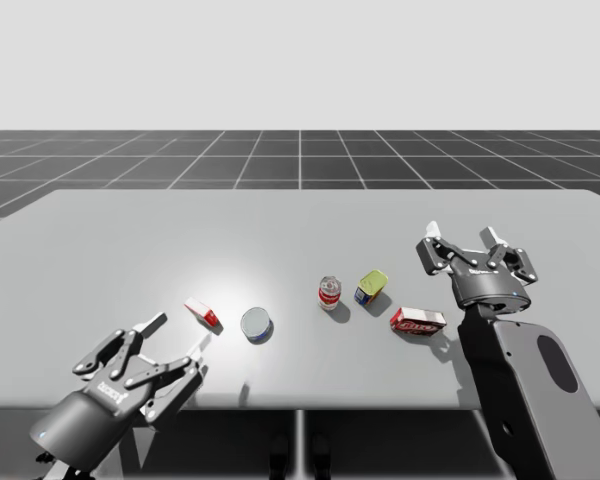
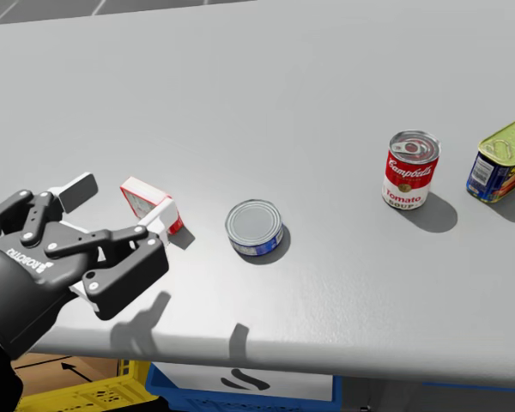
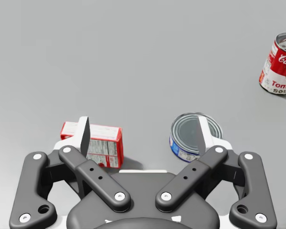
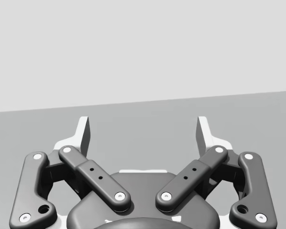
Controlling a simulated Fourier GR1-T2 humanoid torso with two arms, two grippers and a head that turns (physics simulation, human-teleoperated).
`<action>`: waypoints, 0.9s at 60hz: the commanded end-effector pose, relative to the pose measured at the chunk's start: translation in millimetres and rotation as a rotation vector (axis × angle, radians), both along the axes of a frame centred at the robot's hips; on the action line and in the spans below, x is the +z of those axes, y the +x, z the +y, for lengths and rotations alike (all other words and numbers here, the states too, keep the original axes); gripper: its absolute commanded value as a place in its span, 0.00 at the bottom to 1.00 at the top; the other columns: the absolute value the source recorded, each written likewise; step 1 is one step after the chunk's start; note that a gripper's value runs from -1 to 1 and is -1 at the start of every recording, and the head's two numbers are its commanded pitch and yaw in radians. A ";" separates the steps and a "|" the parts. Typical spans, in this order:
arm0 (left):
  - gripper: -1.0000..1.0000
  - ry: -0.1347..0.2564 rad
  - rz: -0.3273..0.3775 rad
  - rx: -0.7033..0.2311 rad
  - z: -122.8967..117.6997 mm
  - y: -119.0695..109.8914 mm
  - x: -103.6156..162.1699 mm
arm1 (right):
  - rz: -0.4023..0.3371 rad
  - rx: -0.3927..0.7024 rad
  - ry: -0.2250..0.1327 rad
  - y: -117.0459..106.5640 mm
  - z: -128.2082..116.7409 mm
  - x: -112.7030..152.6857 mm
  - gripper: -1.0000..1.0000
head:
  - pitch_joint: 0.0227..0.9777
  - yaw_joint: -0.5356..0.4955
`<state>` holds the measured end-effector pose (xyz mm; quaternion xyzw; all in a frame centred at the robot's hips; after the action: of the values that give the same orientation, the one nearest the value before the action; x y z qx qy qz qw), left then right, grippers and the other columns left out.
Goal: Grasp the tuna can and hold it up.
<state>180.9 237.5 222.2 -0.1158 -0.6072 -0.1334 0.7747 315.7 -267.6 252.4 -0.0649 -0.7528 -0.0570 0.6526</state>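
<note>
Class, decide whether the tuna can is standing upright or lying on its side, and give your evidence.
Upright: the tuna can sits on its flat base on the table, round lid facing up.

a wide, plain grey table [image 1: 130, 230] with a matte top spans the high view, its far edge straight and its front edge a slightly darker band. behind it lies a dark floor [image 1: 300, 155] ruled with a grid of thin pale lines that runs back to a level horizon. above that the backdrop [image 1: 300, 60] is a flat, pale grey blank with no walls or windows. the light is soft and even, with a brighter patch [image 1: 225, 278] on the tabletop left of the middle. in the head view, below the table's near edge, a yellow crate [image 2: 86, 396] sits beside a blue bin [image 2: 240, 393] with a white panel.
</note>
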 end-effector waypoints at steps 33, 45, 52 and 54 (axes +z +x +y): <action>0.00 0.022 0.187 -0.074 -51.4 33.5 -83.2 | -0.014 -0.018 -0.019 1.0 -2.0 -0.2 0.00 | 0.91 0.68; 0.00 0.041 0.196 -0.076 -65.7 49.3 -85.4 | -0.016 -0.021 -0.022 0.8 -2.4 0.1 0.00 | 0.91 0.67; 0.00 0.056 0.199 -0.071 -69.5 57.2 -88.4 | -0.019 -0.024 -0.027 0.9 -2.7 0.2 0.00 | 0.91 0.67; 0.00 0.055 0.206 -0.072 -71.3 59.8 -88.8 | -0.019 -0.025 -0.028 0.9 -2.6 0.2 0.00 | 0.92 0.67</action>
<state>230.3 173.1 137.8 -0.1337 -0.5217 -0.1627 0.8267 316.5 -269.8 252.3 -0.0801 -0.7581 -0.0555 0.6448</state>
